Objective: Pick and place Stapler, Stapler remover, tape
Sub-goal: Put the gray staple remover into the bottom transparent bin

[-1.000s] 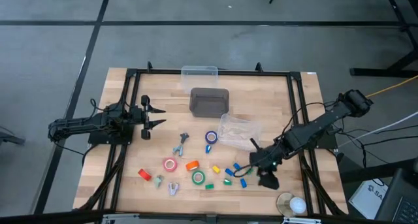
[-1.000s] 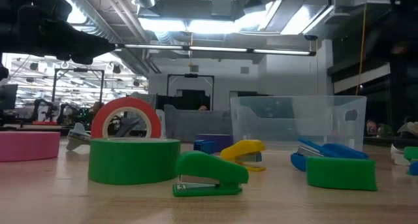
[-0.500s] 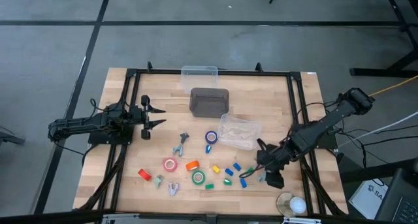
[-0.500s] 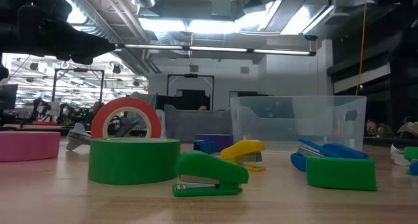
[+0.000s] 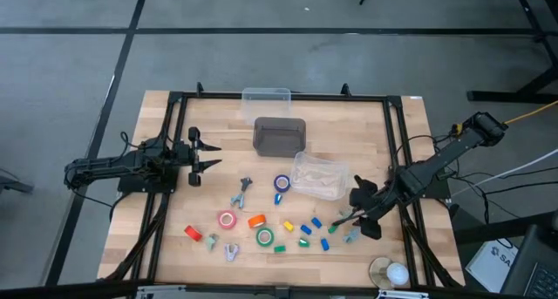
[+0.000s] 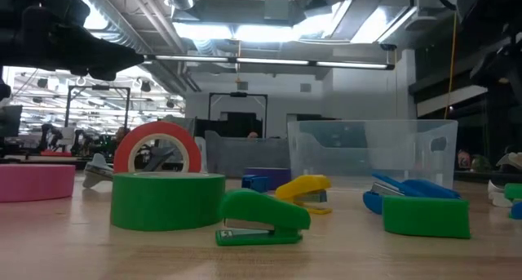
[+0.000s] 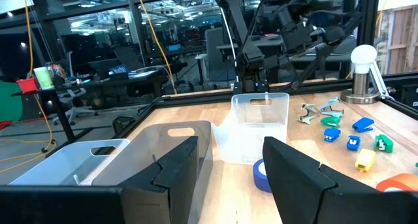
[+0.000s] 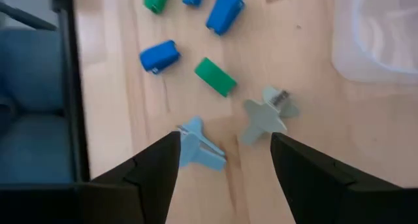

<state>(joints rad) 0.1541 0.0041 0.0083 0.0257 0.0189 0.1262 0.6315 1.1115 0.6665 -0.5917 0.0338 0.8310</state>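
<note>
Two staple removers [image 8: 258,116] lying just past spread, empty right gripper [image 8: 225,162]; left gripper [image 5: 206,155] parked at nine o'clock, apparently released too

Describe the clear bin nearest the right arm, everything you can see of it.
The clear bin is a small see-through plastic tub with rounded corners and thin walls, standing upright and open-topped on the wooden table, turned slightly askew. It looks empty. The blue tape roll sits close beside it, and the dark grey bin stands just behind. In the left wrist view it shows a handle slot near its rim. No fingers touch it.
</note>
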